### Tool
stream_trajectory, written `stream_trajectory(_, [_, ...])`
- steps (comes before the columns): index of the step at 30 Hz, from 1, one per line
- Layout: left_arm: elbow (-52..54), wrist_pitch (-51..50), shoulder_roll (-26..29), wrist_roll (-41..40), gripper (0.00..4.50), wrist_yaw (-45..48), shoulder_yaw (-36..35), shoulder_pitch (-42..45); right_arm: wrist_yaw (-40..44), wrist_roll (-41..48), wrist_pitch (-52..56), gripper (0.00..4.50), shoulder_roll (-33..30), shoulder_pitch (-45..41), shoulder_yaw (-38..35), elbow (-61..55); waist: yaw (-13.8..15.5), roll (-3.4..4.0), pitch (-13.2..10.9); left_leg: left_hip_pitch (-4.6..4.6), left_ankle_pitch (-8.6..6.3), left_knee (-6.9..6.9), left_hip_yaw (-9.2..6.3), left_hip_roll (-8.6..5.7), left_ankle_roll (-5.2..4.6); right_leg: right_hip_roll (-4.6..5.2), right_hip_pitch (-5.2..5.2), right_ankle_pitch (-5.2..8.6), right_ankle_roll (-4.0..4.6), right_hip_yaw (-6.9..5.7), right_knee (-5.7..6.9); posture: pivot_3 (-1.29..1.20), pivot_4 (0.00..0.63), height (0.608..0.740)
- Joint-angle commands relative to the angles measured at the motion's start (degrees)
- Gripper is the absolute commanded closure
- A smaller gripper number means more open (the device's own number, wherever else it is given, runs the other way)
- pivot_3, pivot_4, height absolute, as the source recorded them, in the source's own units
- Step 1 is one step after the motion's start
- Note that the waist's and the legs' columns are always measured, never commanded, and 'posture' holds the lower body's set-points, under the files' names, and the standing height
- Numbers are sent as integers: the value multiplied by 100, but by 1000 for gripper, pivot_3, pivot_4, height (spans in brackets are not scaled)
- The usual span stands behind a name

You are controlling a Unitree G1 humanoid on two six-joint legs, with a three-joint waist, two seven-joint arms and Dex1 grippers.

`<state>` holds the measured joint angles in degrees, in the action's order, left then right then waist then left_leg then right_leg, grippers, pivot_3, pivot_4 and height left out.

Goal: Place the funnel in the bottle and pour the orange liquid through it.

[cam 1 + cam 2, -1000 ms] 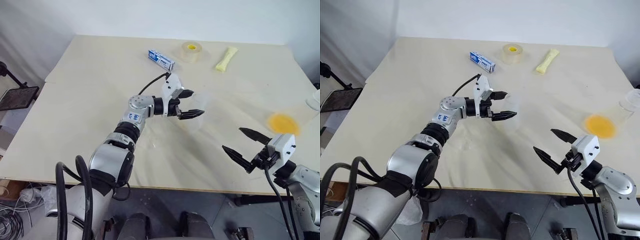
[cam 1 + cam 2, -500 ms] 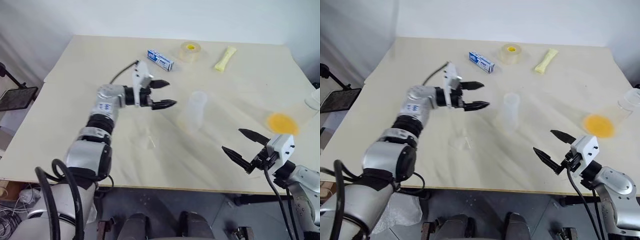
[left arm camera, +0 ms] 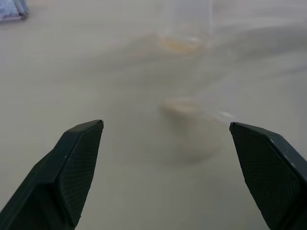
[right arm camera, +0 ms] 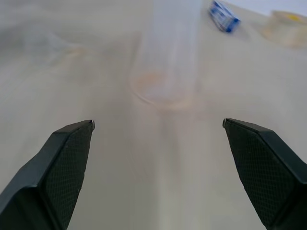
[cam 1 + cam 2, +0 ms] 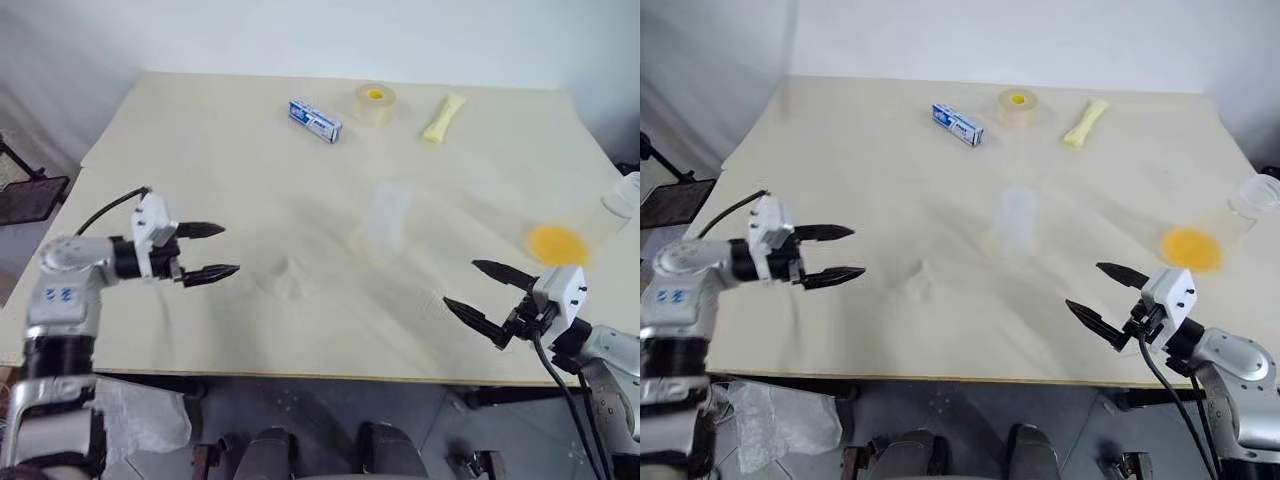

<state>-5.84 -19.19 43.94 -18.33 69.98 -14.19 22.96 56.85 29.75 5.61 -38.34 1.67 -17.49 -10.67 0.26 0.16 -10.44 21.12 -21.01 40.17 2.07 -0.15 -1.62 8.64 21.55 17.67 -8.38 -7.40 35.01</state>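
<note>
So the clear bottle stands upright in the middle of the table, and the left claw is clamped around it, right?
Not quite. The bottle does stand upright mid-table, but the left gripper is not around it: it hangs open and empty near the table's left edge, well apart from the bottle. The left eye view shows this.

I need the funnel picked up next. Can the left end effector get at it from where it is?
Probably yes. The left end effector hangs open, holding nothing, and the faint clear funnel lies just beyond its fingertips, with only bare table between; the bottle stands farther off.
</note>
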Motion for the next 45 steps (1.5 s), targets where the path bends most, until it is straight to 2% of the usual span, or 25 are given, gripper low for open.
stream_trajectory(1, [1142,-534,273,-385,13,-307,-628,-939,342,149,123,0,-246,-83,30,12,28,1,0,-3,0,0,-1,0,-1,0,-1,0,0,3,2,0,150,740])
stream_trajectory(5, [1993,-891,318,-585,13,-638,-1086,-1968,559,-3,-3,0,-330,-230,176,266,104,1,0,-3,0,1,-1,0,-1,-1,-5,1,1,5,-6,0,150,740])
stream_trajectory(9, [2498,-951,110,-756,13,-1052,-1010,-2142,645,-103,-66,0,-278,-461,331,492,141,1,0,-4,0,2,-2,-4,-1,0,-8,1,2,17,-7,0,150,740])
stream_trajectory(15, [2584,-769,-220,-367,13,-1690,38,-1460,681,-202,-160,0,-212,-735,485,739,110,4,2,-6,0,0,4,-6,-1,-2,-6,1,2,19,-5,0,150,740])
stream_trajectory(19, [2396,-630,-297,-159,13,-1765,633,-1093,663,-240,-223,0,-174,-763,541,783,110,5,2,-6,0,0,11,-6,-1,-5,-4,1,2,19,-5,0,150,740])
stream_trajectory(25, [1541,-120,-540,604,13,-1802,1722,-142,508,-259,-188,0,-157,-426,452,502,156,7,4,-2,0,3,13,-11,-1,-6,-3,1,1,17,-6,0,150,740])
stream_trajectory(38, [435,468,-409,1447,13,-1172,2633,1288,177,-253,-207,0,-116,-56,410,159,131,7,4,-2,0,0,23,-18,0,-11,2,1,1,13,-9,0,150,740])
stream_trajectory(45, [-175,882,-642,1716,13,-895,2950,1936,37,-290,-254,0,-55,35,453,113,124,6,4,-1,0,1,24,-20,-1,-12,2,1,1,12,-9,0,150,740])
